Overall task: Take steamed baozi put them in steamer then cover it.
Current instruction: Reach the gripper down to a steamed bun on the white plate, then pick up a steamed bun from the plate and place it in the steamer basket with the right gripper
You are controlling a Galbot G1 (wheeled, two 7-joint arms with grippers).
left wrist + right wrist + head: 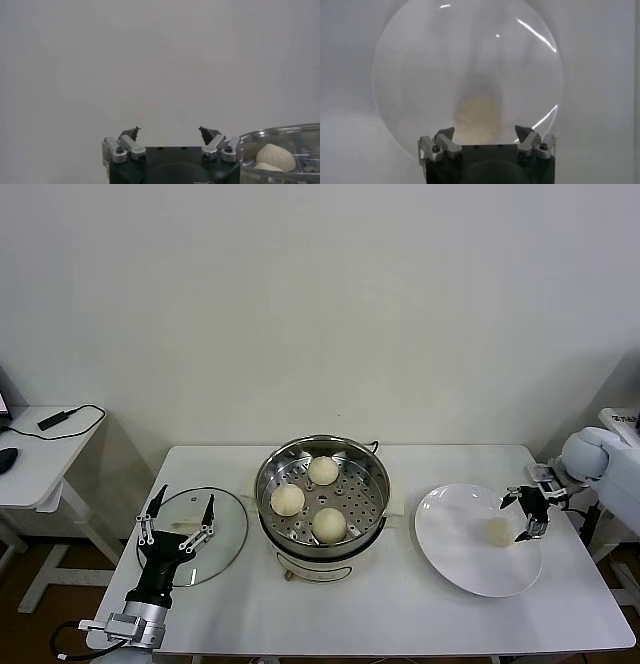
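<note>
1. Four steamed baozi were in view: three (323,470) (288,500) (329,525) lay on the perforated tray inside the steamer (372,474), and a fourth one (498,531) lay on the white plate (450,554).
2. The steamer stood in the middle of the bench (400,614), with the plate on its right and the cover (228,529) flat on its left.
3. The right end effector (527,513) was at the plate's right edge, its fingers apart, just beside the fourth baozi and not holding it.
4. The left end effector (178,522) was over the cover, its fingers also apart, holding nothing.
</note>
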